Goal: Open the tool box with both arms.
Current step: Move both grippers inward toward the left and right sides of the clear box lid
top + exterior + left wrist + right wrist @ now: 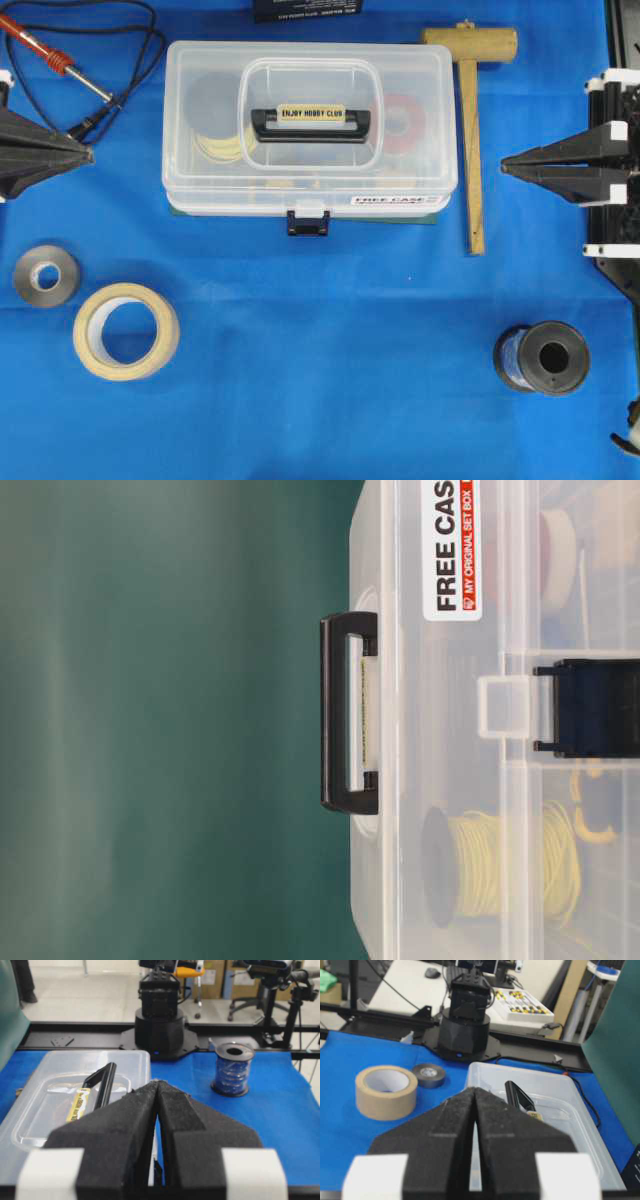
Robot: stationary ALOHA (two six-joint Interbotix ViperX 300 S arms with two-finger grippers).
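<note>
We're at the very start: both tools parked at the sides, nothing touched. The left tool (88,153) sits at the left edge of the desk (330,370), fingers pinched tip to tip, holding nothing; the right tool (506,166) mirrors it on the right edge, also clenched and empty. Both wrist views confirm it — no gap between the black fingers.

The tool box (310,125) lies flat at the top centre of the blue desk, lid down, handle (311,124) standing up above it, front latch (308,222) closed and facing the near edge. Each tool is well apart from it.

Our read of the next move: release both tools, bring one in to pin the box down, the other to the latch and flip it up — then lift the lid from the front edge. The latch is small, so the approach needs a fine tip contact.

Room and edges:
- Wooden mallet (472,120) lies just beside the box's right wall — tight lane for the right tool from that side.
- Soldering iron (55,58) and its cable sit behind the left tool, in the back left corner.
- In front of the latch the desk is bare; masking tape (126,331), grey tape roll (46,275) and the wire spool (541,357) are nearer the front edge, off to the sides.
</note>
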